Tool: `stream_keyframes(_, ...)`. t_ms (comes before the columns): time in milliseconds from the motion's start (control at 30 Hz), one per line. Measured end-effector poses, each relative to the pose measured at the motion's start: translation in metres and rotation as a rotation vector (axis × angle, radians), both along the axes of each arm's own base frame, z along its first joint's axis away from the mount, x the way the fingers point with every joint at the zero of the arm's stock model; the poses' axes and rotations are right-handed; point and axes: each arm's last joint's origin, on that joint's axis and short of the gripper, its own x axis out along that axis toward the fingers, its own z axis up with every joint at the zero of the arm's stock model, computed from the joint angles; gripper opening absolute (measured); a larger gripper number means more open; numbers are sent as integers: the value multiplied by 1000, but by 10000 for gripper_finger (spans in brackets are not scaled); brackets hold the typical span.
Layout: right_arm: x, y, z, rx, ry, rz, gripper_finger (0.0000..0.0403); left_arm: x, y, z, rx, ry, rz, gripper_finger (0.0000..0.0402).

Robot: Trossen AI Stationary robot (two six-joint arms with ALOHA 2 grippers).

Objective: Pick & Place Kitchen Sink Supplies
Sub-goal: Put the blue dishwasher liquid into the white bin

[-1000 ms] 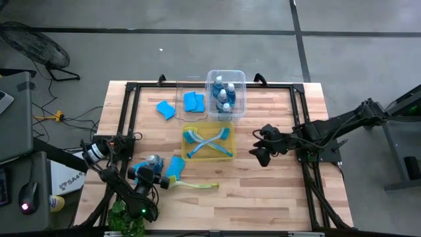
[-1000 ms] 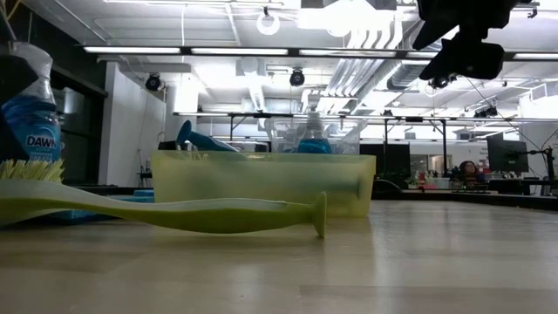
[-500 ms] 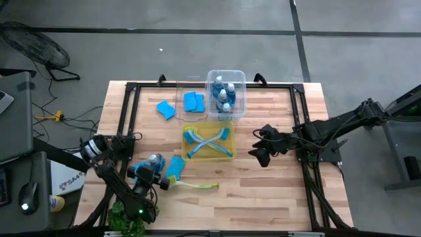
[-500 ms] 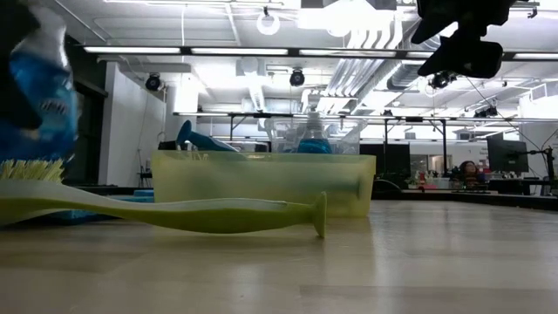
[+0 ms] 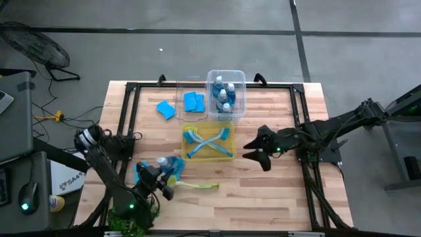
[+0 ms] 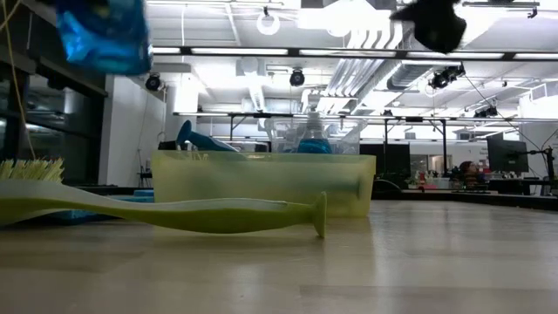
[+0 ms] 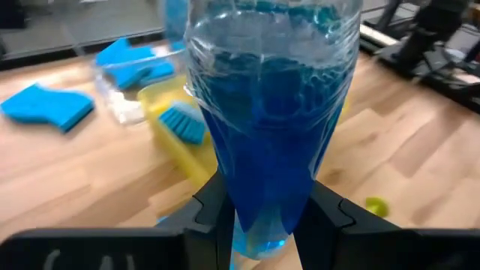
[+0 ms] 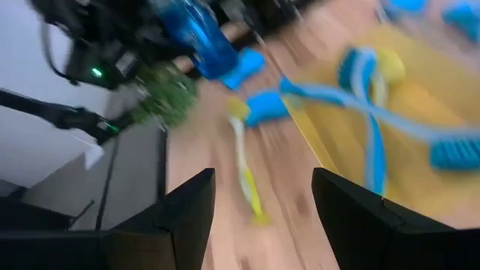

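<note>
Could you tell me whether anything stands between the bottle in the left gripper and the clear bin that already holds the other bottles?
Yes. The left gripper holds the bottle near the table's front; the yellow bin, with two blue brushes crossed inside, lies on the direct line to the clear bin. Lifted high, the bottle could probably pass over.

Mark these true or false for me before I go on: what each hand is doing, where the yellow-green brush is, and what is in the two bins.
1. The left hand is shut on a bottle of blue liquid. True.
2. The right hand grips a sponge. False: it is open and holds nothing.
3. The yellow-green brush lies in the yellow bin. False: it lies on the table, in front of that bin.
4. Two blue brushes lie crossed in the yellow bin. True.
5. The clear bin holds sponges. False: it holds bottles.
</note>
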Motion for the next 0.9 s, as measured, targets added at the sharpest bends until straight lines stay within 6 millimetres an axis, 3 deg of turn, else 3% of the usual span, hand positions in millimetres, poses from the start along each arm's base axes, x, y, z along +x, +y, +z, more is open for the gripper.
stream_keyframes(200,7,2,23,-74,-257,56,216,32,2,33,31,12,-54,97)
stream_keyframes(367,9,4,35,-98,-394,113,216,75,12,62,51,53,-115,97)
stream_keyframes(633,9,6,37,-137,-414,176,216,144,42,98,45,108,-378,97)
stream_keyframes(900,6,6,56,-222,-378,231,216,175,75,108,9,77,-519,97)
